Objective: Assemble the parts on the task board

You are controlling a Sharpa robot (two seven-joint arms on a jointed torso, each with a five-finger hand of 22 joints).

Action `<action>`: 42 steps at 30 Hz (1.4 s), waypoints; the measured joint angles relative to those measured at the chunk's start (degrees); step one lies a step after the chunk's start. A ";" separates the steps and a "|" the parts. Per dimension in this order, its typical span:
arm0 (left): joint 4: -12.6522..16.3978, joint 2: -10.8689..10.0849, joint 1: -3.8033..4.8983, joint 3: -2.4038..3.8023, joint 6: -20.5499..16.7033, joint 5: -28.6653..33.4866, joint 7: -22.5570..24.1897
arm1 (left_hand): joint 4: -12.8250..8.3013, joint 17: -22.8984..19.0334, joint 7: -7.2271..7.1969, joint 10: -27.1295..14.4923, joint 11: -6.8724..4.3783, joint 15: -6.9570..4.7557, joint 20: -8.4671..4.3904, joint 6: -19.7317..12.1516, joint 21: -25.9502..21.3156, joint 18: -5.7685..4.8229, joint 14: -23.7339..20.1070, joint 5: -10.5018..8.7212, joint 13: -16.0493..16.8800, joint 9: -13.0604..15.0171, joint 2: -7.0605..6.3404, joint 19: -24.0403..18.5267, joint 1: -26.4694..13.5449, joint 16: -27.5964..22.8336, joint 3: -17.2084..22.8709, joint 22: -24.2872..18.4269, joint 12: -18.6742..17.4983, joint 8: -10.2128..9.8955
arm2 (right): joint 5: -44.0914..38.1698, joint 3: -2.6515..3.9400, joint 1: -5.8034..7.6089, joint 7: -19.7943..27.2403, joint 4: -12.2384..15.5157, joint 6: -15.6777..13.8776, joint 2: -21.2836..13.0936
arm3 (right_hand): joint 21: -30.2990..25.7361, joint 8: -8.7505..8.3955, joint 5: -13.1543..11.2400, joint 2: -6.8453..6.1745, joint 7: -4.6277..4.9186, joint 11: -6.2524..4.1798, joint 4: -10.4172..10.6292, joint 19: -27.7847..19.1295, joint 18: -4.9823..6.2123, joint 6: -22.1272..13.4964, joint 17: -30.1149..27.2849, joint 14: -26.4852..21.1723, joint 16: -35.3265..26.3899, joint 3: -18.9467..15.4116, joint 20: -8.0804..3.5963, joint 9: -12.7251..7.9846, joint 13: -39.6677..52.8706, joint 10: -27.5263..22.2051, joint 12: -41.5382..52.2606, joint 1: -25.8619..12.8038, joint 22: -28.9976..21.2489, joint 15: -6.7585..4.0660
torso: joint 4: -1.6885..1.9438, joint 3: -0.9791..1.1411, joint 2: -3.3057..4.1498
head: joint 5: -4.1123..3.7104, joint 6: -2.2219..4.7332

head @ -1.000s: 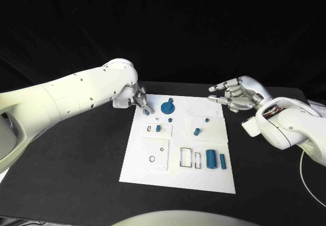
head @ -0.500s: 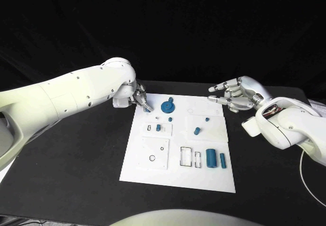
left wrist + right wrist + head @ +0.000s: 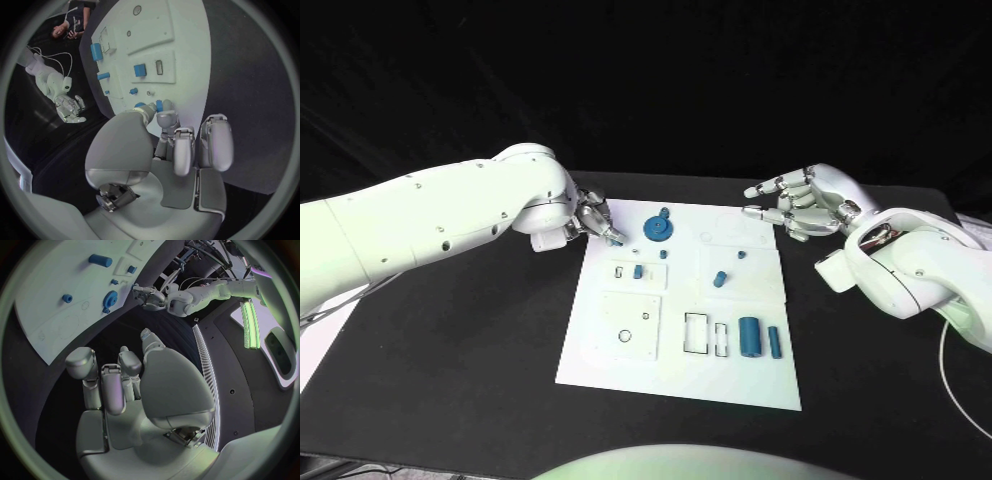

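Pinching small blue part (image 3: 612, 238) in left hand (image 3: 593, 217) fingers, upper left of task board (image 3: 625, 350); right hand (image 3: 798, 203) empty, fingers spread, upper right; several parts loose; assembly barely started, judging.

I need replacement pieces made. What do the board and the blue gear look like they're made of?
Board: probably plastic, matte white, with shallow moulded pockets outlined in black. Gear: likely plastic too, solid uniform blue with no metallic shine; possibly printed, but the pictures cannot settle that.
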 measured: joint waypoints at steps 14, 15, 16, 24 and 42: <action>8.28 -3.75 -3.68 -0.28 -7.03 -5.03 2.99 | -1.18 0.00 -0.20 0.85 -0.09 0.00 0.00 0.41 0.51 0.00 0.00 2.04 0.72 0.17 -1.34 0.00 -1.80 0.00 2.34 0.00 0.69 0.29 | 0.00 -0.07 -0.29 -0.05 -0.04 0.26 -0.07 | 0.00 0.00 0.00 0.00 0.00 0.00 0.00 0.00 0.00 0.00 -0.01 0.00 0.00 0.00 0.00 0.00 0.00 0.00 0.00 0.00 0.00 0.00 | 0.34 -0.07 -0.37 | -0.07 -0.69; 8.39 -3.78 -3.82 -0.29 -7.04 -5.60 3.07 | -1.39 0.00 -0.20 0.85 -0.09 0.00 0.00 0.42 0.51 0.00 0.00 2.04 0.80 0.17 -1.53 0.00 -1.99 0.00 2.56 0.00 0.69 0.29 | 0.00 -0.08 -0.32 -0.05 -0.04 0.29 -0.08 | 0.00 0.00 0.00 0.00 0.00 0.00 0.00 0.00 0.00 0.00 -0.01 0.00 0.00 0.00 0.00 0.00 0.00 0.00 0.00 0.00 0.00 0.00 | 0.34 -0.07 -0.37 | -0.08 -0.73; 8.46 -3.79 -3.94 -0.29 -7.03 -6.15 3.14 | -1.58 0.00 -0.20 0.85 -0.09 0.00 0.00 0.42 0.51 0.00 0.00 2.04 0.84 0.16 -1.58 0.00 -2.05 0.00 2.75 -0.01 0.69 0.34 | 0.00 -0.08 -0.36 -0.05 -0.04 0.31 -0.08 | 0.00 0.00 0.00 0.00 0.00 0.00 0.00 0.00 0.00 0.00 -0.01 0.00 0.00 0.00 0.00 0.00 0.00 0.00 0.00 0.00 0.00 0.00 | 0.34 -0.07 -0.37 | -0.08 -0.77; 8.57 -3.80 -4.54 -0.29 -5.98 -9.63 3.37 | -1.69 0.04 -0.32 1.09 -0.31 0.00 0.00 0.71 0.51 0.00 0.00 2.35 0.92 0.14 -1.75 0.00 -2.22 0.00 3.16 -0.01 0.99 0.50 | 0.00 -0.09 -0.54 -0.05 -0.04 0.45 -0.12 | 0.00 0.00 0.00 0.00 0.00 0.00 0.00 0.00 0.00 0.00 -0.01 0.00 0.00 0.00 0.00 0.00 0.00 0.00 0.00 0.00 0.00 0.00 | 0.35 -0.07 -0.37 | -0.09 -1.08; 8.12 -3.83 -4.54 -0.13 -0.07 -11.11 3.25 | -2.05 0.03 -0.52 1.49 -0.32 0.00 0.00 0.94 0.74 0.00 0.00 3.03 0.97 -0.29 -2.58 0.00 -3.05 0.00 3.53 -0.01 0.99 0.73 | 0.01 -0.09 -0.62 0.05 -0.08 1.01 -0.10 | -0.21 0.00 0.00 0.00 0.00 0.00 0.00 0.00 0.00 0.00 -0.03 0.00 0.00 0.00 0.00 0.05 -0.11 0.00 0.00 0.00 -0.09 0.00 | 0.35 -0.04 -0.37 | -0.01 -1.45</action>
